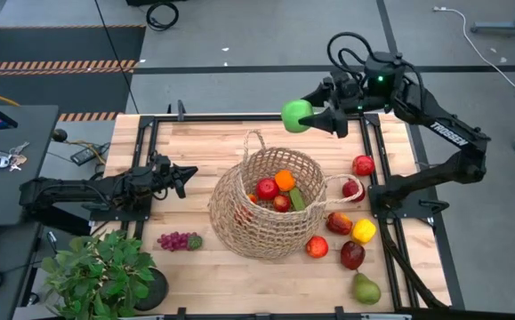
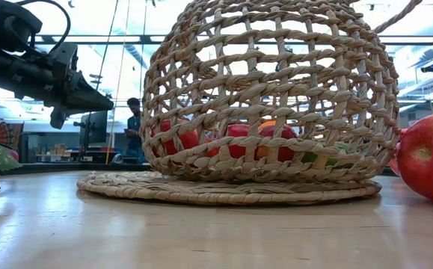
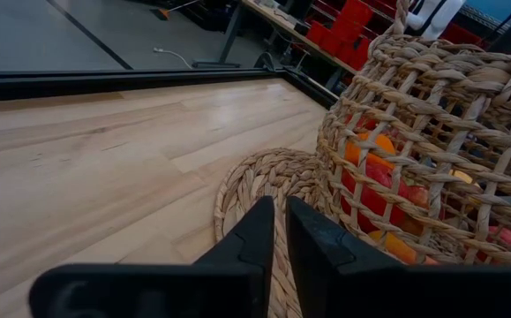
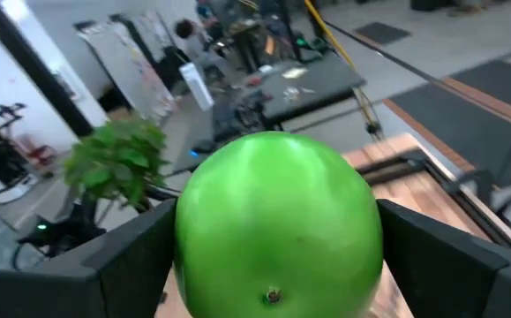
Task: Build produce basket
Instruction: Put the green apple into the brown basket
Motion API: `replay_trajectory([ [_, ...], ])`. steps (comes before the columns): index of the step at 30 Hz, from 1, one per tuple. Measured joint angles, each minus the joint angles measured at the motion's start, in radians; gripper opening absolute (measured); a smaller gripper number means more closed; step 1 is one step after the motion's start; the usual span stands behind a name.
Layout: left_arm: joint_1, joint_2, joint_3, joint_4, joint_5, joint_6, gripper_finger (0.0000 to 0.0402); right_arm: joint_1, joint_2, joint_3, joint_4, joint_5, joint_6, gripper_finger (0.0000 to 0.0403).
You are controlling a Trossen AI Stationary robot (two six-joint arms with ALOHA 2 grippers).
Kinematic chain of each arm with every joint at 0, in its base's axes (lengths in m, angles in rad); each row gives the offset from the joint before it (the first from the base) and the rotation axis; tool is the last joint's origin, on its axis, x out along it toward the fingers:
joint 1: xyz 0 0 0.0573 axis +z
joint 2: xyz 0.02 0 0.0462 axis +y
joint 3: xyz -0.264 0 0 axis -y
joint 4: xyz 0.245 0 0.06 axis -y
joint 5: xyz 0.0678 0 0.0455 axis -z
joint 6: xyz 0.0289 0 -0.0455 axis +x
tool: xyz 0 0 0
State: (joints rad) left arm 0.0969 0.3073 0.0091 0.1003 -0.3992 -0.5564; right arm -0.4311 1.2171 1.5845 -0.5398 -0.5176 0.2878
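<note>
The tan straw basket stands mid-table on its flat woven base, with a red apple, an orange and other produce inside. My right gripper is over the table's far edge, beyond the basket, shut on a green apple. My left gripper is slightly open, just left of the basket, its fingertips well above the base and nothing between them. More produce lies loose on the table: red apples, a yellow pepper, a pear and purple grapes. My right gripper pinches the green apple between its two fingers, one on each opposite side of its round body. The fingers lie nearly level and point toward the table's left. The apple is lifted clear, high above the table.
A potted green plant stands at the near left corner. Black frame rails run along the table's edges. Bare wood lies between the left arm and the far edge. A person stands in the room beyond.
</note>
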Motion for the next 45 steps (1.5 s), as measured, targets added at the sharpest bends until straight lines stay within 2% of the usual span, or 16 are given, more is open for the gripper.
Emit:
replay_trajectory([
  [8,0.0,0.0,0.0,0.0,0.0,0.0,0.0033,0.067,-0.003,0.0,0.144,-0.001,0.02,0.0369],
  [16,0.0,0.0,0.0,0.0,0.0,0.0,0.004,0.077,-0.017,0.0,0.302,-0.044,0.069,0.0369],
  [27,0.0,0.0,0.0,0.0,0.0,0.0,0.0033,0.091,-0.017,0.0,0.617,-0.182,0.167,0.0369],
  [33,0.0,0.0,0.0,0.0,0.0,0.0,0.0039,0.091,-0.009,0.0,0.615,-0.184,0.187,0.0369],
  [40,0.0,0.0,0.0,0.0,0.0,0.0,0.0036,0.094,0.021,0.0,0.613,-0.258,0.254,0.0369],
  [45,0.0,0.0,0.0,0.0,0.0,0.0,0.0032,0.117,0.033,0.0,0.615,-0.267,0.258,0.0369],
])
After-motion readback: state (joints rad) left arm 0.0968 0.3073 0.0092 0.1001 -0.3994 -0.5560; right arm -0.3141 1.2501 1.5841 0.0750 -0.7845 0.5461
